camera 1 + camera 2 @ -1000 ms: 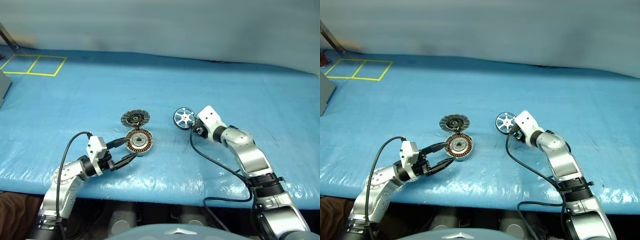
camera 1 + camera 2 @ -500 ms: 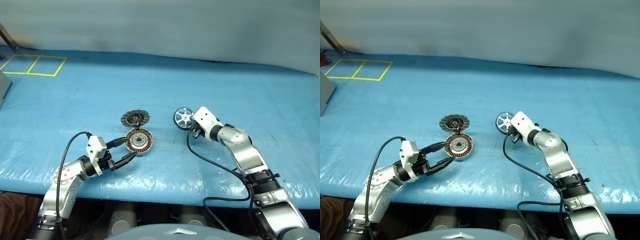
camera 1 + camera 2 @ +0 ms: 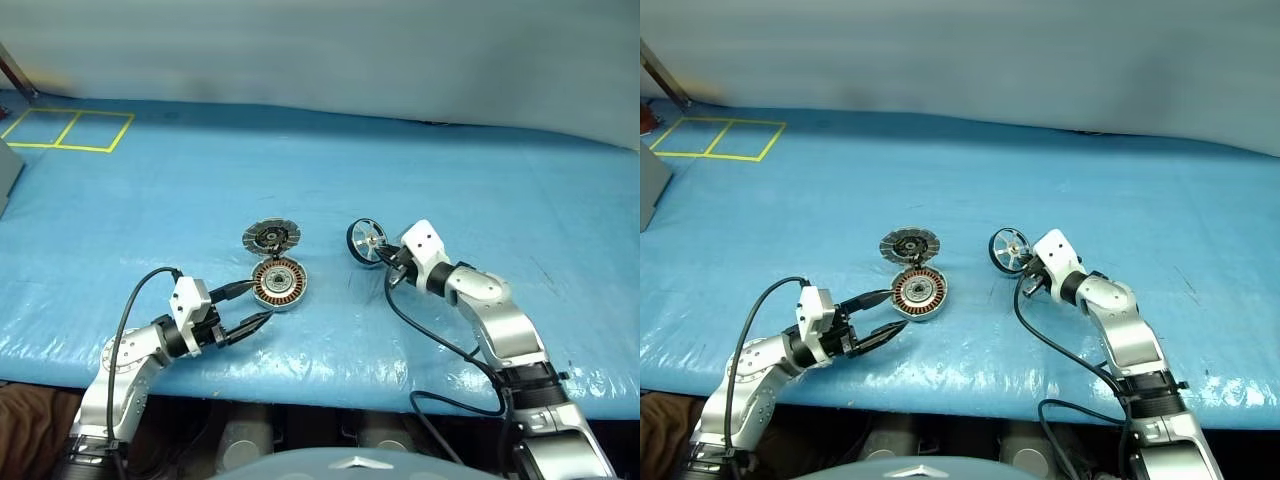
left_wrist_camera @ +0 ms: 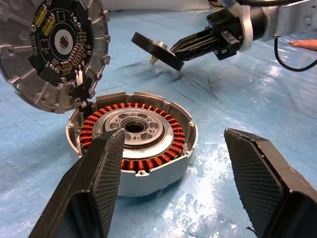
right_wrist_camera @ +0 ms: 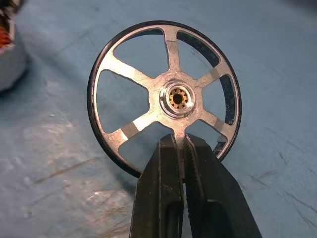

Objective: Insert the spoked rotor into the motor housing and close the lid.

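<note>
The spoked rotor [image 5: 177,97], a silver wheel with a dark rim, hangs tilted just above the blue cover right of centre [image 3: 367,241]. My right gripper [image 5: 177,143] is shut on one of its spokes. The motor housing [image 3: 277,283], with copper coils around a silver hub [image 4: 133,144], sits at the middle. The lid [image 3: 271,236] stands tilted up just beyond it, inner face toward my left gripper, touching its far rim [image 4: 54,44]. My left gripper [image 3: 258,300] is open at the housing's near side, its fingers [image 4: 99,183] apart and touching nothing.
A blue crinkled cover [image 3: 450,170] spreads over the table. Yellow taped squares [image 3: 65,130] mark the far left corner beside a grey box edge [image 3: 5,170]. A person's fingertip [image 4: 302,43] shows behind my right arm. Black cables trail from both wrists.
My right gripper has shut on a rotor spoke, drawn back a little and tipped the rotor up off the cover. The left gripper has drawn back slightly; the housing and lid have not moved.
</note>
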Controlling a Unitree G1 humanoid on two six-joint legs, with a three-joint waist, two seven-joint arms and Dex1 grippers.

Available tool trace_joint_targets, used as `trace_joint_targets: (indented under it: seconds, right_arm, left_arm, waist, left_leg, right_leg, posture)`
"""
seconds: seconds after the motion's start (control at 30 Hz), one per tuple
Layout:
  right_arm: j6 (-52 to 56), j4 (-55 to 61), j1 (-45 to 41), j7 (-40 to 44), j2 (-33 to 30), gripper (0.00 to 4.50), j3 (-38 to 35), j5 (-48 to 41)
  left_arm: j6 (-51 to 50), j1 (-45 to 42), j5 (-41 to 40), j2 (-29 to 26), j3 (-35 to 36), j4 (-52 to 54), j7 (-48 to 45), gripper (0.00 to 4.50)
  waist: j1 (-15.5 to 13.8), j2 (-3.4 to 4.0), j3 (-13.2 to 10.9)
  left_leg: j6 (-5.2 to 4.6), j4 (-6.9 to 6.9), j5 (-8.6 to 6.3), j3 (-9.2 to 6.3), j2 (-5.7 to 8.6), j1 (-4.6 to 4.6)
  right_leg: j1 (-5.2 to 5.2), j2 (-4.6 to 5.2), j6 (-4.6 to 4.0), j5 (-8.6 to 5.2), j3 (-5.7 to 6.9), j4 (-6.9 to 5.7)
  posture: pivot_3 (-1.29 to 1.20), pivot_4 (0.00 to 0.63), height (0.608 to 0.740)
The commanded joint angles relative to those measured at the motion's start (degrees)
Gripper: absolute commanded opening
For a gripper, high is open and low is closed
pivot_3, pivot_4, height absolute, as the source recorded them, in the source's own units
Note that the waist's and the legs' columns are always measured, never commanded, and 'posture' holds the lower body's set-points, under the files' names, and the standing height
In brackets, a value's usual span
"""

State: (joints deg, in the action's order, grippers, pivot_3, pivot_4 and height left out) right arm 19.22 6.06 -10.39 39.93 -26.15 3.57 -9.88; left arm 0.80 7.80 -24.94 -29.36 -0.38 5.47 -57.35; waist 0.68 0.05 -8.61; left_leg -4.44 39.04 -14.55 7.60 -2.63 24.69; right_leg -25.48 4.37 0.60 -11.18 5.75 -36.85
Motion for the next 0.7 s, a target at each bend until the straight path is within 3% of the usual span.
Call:
trace_joint_targets:
  seconds: [0.03,0.37,0.7]
  right_arm:
    - [-1.31,8.05,2.16,5.42,-0.28,0.04,-0.52,-6.44]
    - [0.37,14.48,1.47,8.81,1.67,0.04,8.69,-7.92]
    - [-1.76,6.94,-4.22,2.9,6.06,0.04,16.48,1.71]
  left_arm:
    - [0.24,0.08,-1.35,-0.54,1.06,2.67,-1.06,3.42]
    - [-0.17,1.12,-0.88,-1.81,1.14,3.24,-2.3,3.42]
    - [0.2,1.21,0.36,-2.6,0.79,2.72,-1.75,3.42]
  waist:
    - [-0.02,0.0,0.0]
    - [-0.04,0.0,0.0]
    - [-0.12,-0.01,0.0]
  left_leg:
    - [-0.01,0.0,-0.01,-0.01,0.0,-0.02]
    - [0.16,0.03,-0.13,-0.1,0.0,-0.12]
    - [0.17,0.06,-0.13,-0.1,0.02,-0.09]
  right_leg:
    - [0.0,0.0,0.0,0.0,0.0,0.0]
    - [-0.1,0.04,-0.01,-0.01,0.05,0.02]
    - [-0.1,0.07,-0.02,-0.01,0.08,0.03]
  posture:
    - [0.0,0.15,0.74]
    - [0.0,0.15,0.74]
    - [0.0,0.15,0.74]
